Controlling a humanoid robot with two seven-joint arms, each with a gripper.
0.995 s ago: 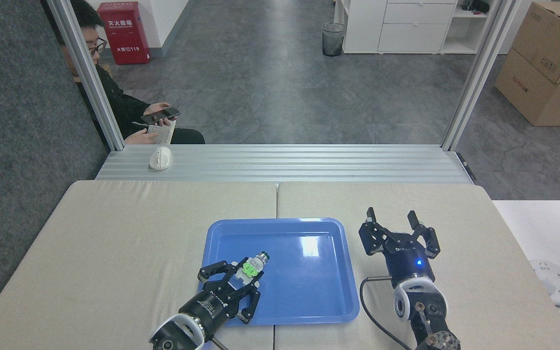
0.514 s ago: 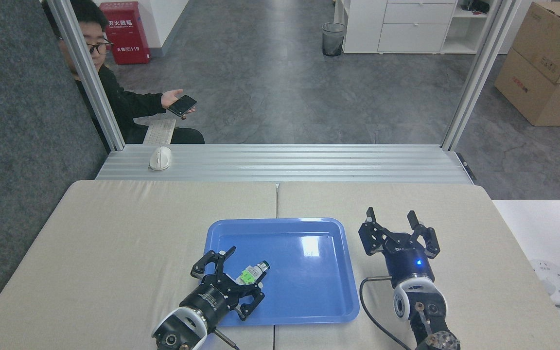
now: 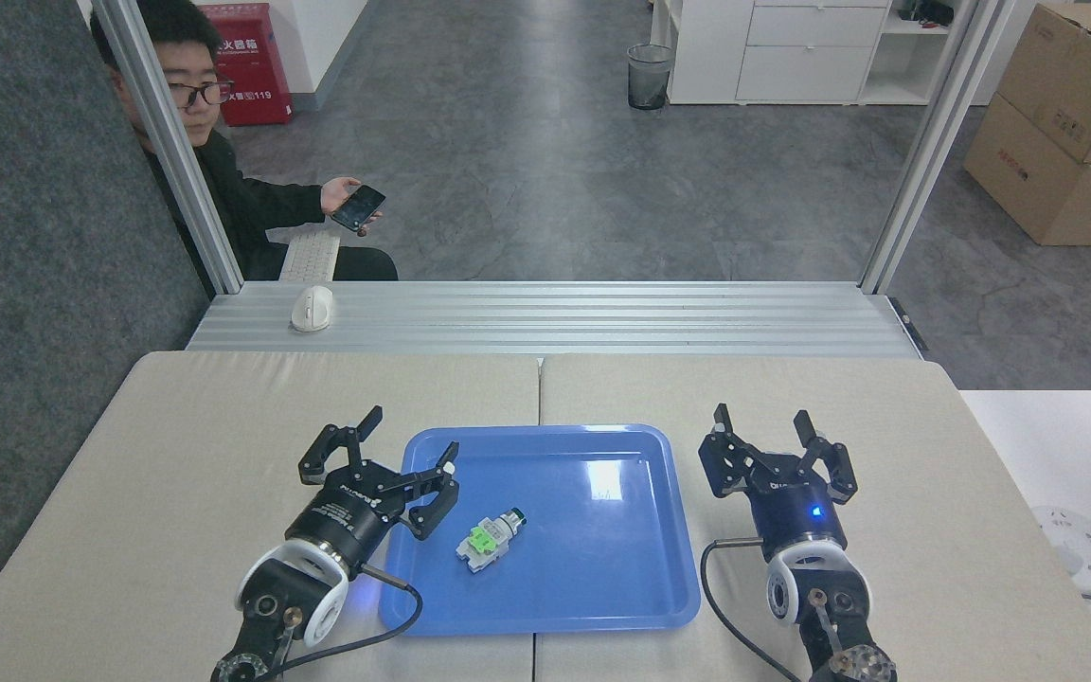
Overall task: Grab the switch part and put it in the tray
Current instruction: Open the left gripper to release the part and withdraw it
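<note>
While your left gripper (image 3: 405,439) and right gripper (image 3: 763,423) gape empty, the switch part (image 3: 490,538) lies in the tray (image 3: 602,606), its underside hidden.

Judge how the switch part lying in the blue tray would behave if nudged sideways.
The switch part looks rigid and small, so probably light. Its blocky white body lies flat, so it would likely slide on the glossy tray rather than roll, though its round end might make it pivot.

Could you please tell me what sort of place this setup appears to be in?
Probably an office or lab test space: a padded table behind an aluminium frame, cardboard boxes and white cabinets on a grey floor.
</note>
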